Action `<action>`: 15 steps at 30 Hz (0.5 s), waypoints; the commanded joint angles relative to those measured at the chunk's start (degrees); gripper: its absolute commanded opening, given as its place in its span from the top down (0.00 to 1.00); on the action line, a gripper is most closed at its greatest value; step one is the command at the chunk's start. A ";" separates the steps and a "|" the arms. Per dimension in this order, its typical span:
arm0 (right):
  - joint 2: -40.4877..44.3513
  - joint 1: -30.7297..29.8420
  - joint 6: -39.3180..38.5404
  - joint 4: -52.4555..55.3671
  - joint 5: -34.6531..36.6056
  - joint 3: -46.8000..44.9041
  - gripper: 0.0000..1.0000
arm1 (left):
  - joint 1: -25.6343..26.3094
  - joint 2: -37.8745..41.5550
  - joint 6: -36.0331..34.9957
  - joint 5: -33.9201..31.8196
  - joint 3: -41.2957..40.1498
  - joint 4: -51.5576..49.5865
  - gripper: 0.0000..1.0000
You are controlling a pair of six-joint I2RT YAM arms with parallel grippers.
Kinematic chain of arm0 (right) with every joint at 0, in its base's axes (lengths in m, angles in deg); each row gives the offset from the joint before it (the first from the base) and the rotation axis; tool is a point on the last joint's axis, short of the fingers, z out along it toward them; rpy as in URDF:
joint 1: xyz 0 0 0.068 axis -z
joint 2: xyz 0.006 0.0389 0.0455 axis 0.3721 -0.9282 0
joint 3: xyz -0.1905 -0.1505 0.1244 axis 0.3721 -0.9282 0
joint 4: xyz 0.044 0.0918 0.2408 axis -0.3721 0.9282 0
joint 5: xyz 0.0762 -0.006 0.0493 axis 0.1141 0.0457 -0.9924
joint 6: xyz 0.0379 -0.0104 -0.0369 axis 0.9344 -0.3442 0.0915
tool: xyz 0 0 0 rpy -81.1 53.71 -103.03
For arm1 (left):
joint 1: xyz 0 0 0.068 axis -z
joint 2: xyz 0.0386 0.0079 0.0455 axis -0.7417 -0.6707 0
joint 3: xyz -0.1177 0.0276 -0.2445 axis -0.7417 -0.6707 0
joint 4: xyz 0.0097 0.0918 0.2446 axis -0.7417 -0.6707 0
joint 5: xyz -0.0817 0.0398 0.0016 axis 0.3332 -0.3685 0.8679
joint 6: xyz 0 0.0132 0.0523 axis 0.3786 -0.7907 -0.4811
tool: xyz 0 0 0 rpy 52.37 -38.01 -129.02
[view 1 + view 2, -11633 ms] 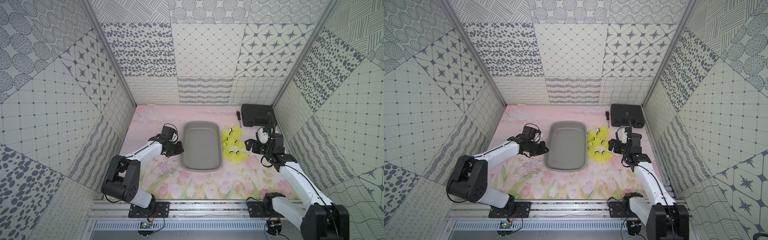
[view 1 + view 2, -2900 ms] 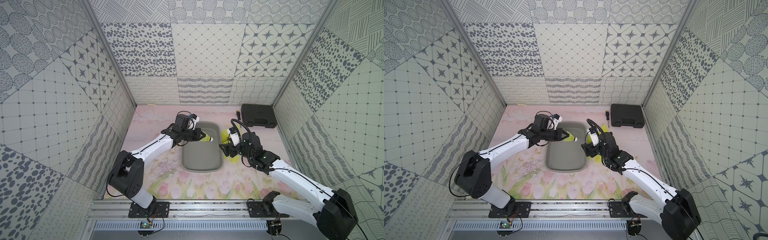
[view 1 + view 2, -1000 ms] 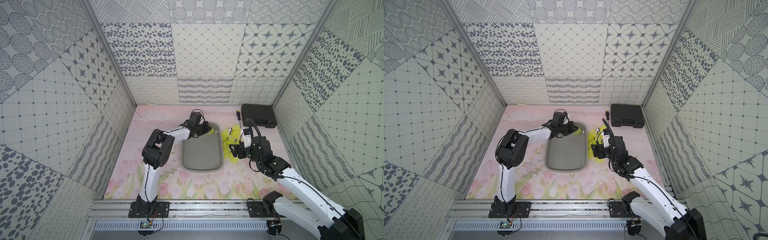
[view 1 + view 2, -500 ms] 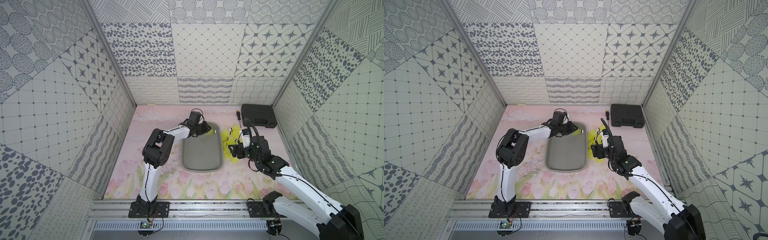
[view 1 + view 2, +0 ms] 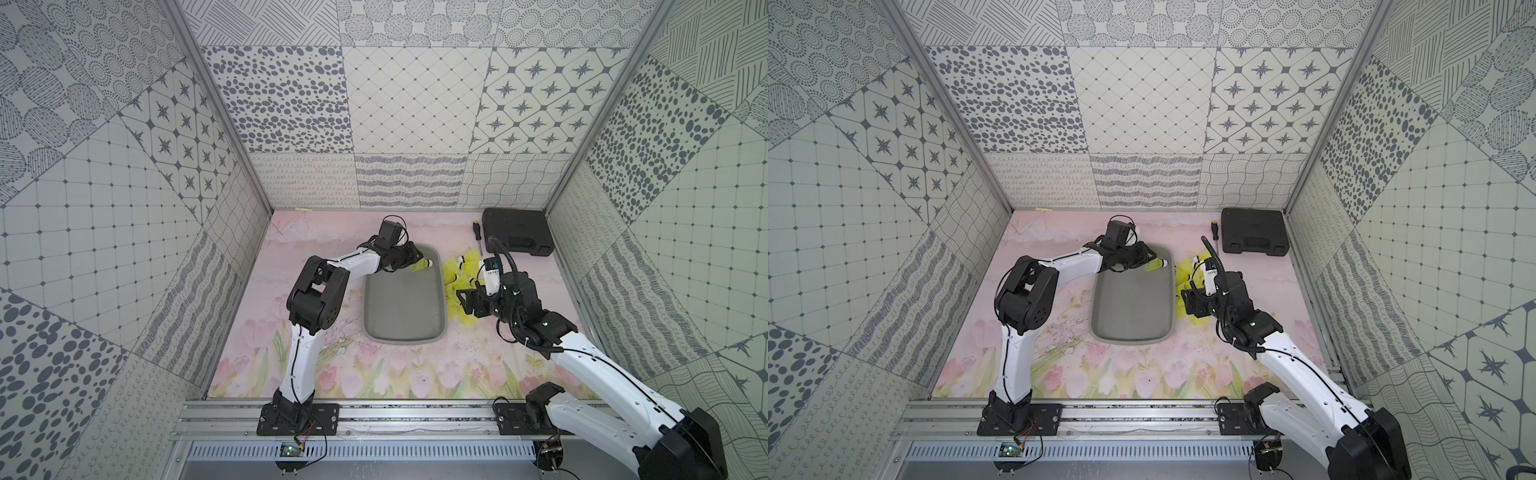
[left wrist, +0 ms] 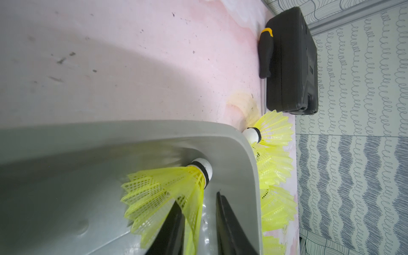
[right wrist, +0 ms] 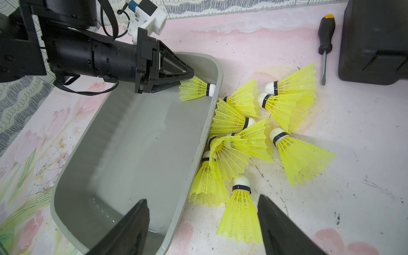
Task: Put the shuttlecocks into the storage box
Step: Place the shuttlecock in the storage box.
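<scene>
One shuttlecock (image 7: 195, 89) sits in the far right corner of the box (image 7: 136, 141). The left jaws are open a little and look to be letting it go. The right jaws hang wide open and empty over the pile (image 7: 240, 205) just right of the box. Next, I think, they must pinch one.

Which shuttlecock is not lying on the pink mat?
The shuttlecock at the left gripper, inside the storage box at its far corner. The other shuttlecocks lie heaped on the mat beside it.

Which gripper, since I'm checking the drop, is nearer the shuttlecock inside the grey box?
Left. The left gripper is at that shuttlecock's skirt in the storage box's far corner; the right gripper hovers over the pile outside it.
</scene>
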 commanded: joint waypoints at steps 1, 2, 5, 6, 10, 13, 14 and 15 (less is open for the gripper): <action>-0.35 0.20 0.29 -2.31 -0.20 -0.50 0.19 | -0.38 -0.95 -2.98 3.31 1.29 -0.29 0.72; -0.38 0.20 0.24 -2.30 -0.22 -0.50 0.19 | -0.53 -1.06 -3.03 3.54 1.33 -0.21 0.72; -0.70 0.20 0.23 -2.13 -0.21 -0.56 0.19 | -0.54 -1.32 -3.29 4.13 1.42 0.17 0.71; -0.76 0.20 0.23 -2.04 -0.20 -0.47 0.19 | -0.50 -1.36 -3.26 4.04 1.52 0.04 0.71; -0.72 0.20 0.25 -1.95 -0.20 -0.43 0.19 | -0.58 -1.60 -3.15 3.77 1.42 -0.64 0.69; -0.79 0.20 0.41 -1.87 -0.10 -0.50 0.19 | -0.57 -1.44 -3.25 3.73 1.14 -0.72 0.67; -0.80 0.20 0.44 -1.88 -0.11 -0.55 0.19 | -0.57 -1.21 -3.30 3.53 0.99 -0.75 0.66; -0.75 0.20 0.45 -1.81 0.00 -0.61 0.19 | -0.57 -0.89 -3.35 3.55 0.83 -0.67 0.64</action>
